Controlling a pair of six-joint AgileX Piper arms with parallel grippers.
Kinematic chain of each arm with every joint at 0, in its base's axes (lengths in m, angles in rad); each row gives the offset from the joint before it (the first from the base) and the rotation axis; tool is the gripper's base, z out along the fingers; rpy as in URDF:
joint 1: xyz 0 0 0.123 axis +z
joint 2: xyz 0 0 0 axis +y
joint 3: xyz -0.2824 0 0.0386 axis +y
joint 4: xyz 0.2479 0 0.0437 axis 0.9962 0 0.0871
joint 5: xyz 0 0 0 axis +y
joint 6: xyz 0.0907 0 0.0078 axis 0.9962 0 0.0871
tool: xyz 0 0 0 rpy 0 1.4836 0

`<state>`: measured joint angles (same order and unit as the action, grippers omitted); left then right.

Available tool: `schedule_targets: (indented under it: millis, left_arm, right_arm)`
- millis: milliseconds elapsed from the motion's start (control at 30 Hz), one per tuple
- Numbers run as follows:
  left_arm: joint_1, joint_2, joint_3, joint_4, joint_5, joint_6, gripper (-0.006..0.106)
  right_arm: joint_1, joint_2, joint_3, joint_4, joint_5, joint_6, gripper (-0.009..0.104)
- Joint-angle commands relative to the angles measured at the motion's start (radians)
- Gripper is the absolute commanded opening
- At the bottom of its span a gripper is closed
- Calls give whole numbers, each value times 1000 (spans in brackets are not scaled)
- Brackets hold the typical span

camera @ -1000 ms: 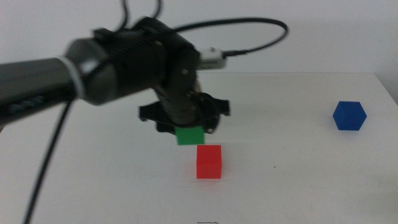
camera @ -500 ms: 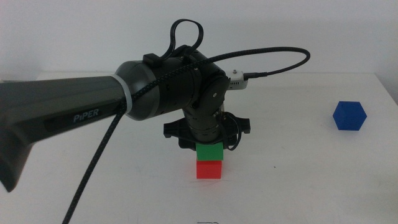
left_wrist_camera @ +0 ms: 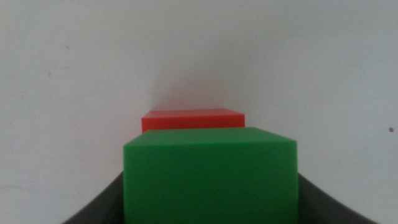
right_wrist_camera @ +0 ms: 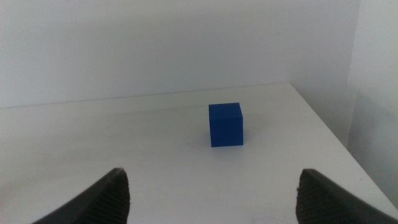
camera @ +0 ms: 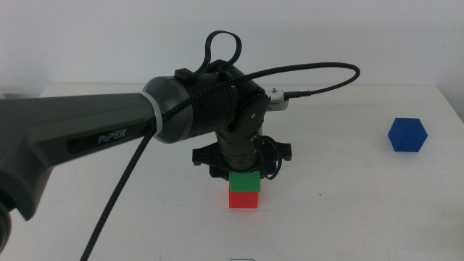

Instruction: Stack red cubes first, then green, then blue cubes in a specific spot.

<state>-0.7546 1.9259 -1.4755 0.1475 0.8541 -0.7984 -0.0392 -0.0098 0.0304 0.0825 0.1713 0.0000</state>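
Left claw (camera: 244,174) clamped on small green matte cube (camera: 244,181), resting atop small red matte cube (camera: 243,199) mid white bench (camera: 348,217). Small dark-blue cube (camera: 407,135) well apart, unobstructed. Right claw (right_wrist_camera: 211,199) spread wide, facing it.

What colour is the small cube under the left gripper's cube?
Bright red, clearest in the middle view.

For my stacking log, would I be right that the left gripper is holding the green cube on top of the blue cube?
Not quite: the left gripper holds the green cube on the red cube, as the middle view shows; the blue cube sits apart.
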Motion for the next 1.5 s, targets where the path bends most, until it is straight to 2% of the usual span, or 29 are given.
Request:
schedule_targets:
  millis: [0,133,333,433,667,867,900,1000,1033,1100,1133,1267,1467]
  left_arm:
    - [-5,-54,-29,18,-29,-21,-1]
    - [-5,-54,-29,52,-28,-57,-1]
    - [-5,-54,-29,50,-29,-66,-1]
    - [-5,-45,-29,15,-28,-66,-1]
    - [-5,-39,-29,20,-28,-66,-1]
    - [-5,-39,-29,42,-28,-67,13]
    - [-5,-39,-29,45,-28,-67,27]
    - [-5,-39,-29,50,-29,-67,52]
    - [-5,-39,-29,50,-36,-67,67]
    - [-5,-39,-29,50,-44,-66,75]
    - [-5,-39,-29,50,-51,-65,83]
    - [-5,-39,-29,50,-53,-61,92]
    - [-5,-86,-38,50,-43,8,92]
  right_arm:
    - [-3,-22,-19,-6,-80,-13,94]
    - [-3,-22,-19,-6,-80,-13,94]
    - [-3,-22,-19,-6,-80,-13,94]
    - [-3,-22,-19,-6,-80,-13,94]
    - [-3,-22,-19,-6,-80,-13,94]
    - [-3,-22,-19,-6,-80,-13,94]
    - [-3,-22,-19,-6,-80,-13,94]
    - [-3,-22,-19,-6,-80,-13,94]
    - [-3,-22,-19,-6,-80,-13,94]
    - [-3,-22,-19,-6,-80,-13,94]
    - [-3,-22,-19,-6,-80,-13,94]
    - [-3,-22,-19,-6,-80,-13,94]
    - [-3,-22,-19,-6,-80,-13,94]
